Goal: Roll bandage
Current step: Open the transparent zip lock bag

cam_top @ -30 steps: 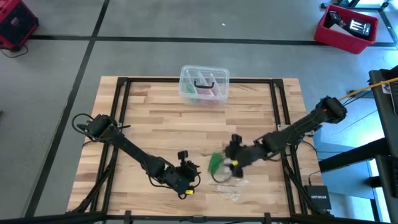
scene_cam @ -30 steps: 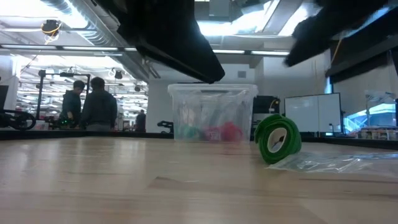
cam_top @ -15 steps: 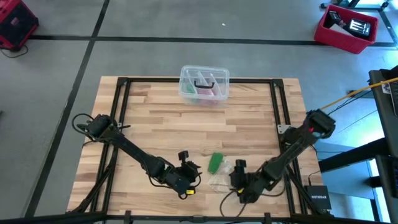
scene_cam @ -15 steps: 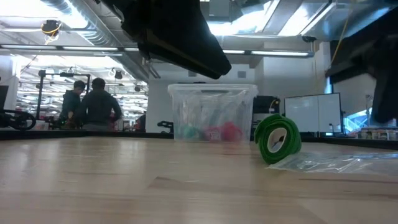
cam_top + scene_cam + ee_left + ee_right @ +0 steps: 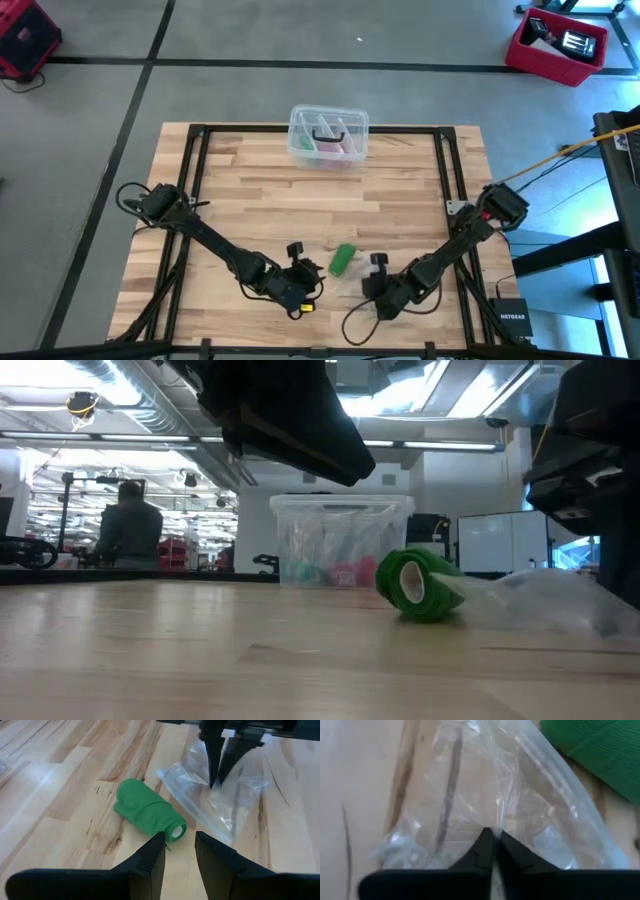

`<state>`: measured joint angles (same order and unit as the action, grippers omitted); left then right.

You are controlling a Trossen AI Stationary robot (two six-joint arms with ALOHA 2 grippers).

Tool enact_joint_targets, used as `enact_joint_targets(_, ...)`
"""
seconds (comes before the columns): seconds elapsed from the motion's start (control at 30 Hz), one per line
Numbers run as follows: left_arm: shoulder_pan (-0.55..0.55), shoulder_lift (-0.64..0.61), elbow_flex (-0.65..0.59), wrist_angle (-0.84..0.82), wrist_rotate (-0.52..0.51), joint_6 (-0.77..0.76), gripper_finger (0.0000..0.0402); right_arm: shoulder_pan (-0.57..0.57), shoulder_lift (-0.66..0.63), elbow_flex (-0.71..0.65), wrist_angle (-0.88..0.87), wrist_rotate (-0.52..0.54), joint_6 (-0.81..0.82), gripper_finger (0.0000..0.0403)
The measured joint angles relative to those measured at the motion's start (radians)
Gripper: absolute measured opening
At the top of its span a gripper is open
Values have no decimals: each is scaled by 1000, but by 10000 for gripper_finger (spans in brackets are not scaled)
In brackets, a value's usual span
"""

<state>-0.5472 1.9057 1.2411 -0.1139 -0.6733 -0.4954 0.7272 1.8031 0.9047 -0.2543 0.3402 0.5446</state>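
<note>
Lying near the wooden desk's (image 5: pixel 400 200) middle, bright green rolled fabric bandage (image 5: pixel 342 260), right gripper (image 5: pixel 492 851) pinched on crumpled clear plastic bag (image 5: pixel 220 800) beside it, left gripper (image 5: pixel 179 851) fingers apart, bag barely discernible from above

I'm working in a big open lab hall: ceiling ducts (image 5: pixel 110 380) upper left, a person (image 5: pixel 130 525) at benches, monitors (image 5: pixel 500 543) at right.
</note>
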Motion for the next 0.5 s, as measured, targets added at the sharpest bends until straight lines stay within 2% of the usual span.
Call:
enact_joint_targets(0.03,0,0,0,0,0,-3,100,6,-4,-1,-10,5,0,15)
enact_joint_targets(0.17,0,0,0,9,0,-16,100,52,-53,1,-70,66,-18,23)
enact_joint_targets(0.23,0,0,0,40,0,-5,100,89,-81,36,-123,128,-51,12)
enact_joint_targets(0.37,1,0,0,152,1,34,100,165,-93,123,-246,361,-167,10)
enact_joint_targets(0.5,7,0,0,287,0,74,100,202,-93,168,-234,610,-410,15)
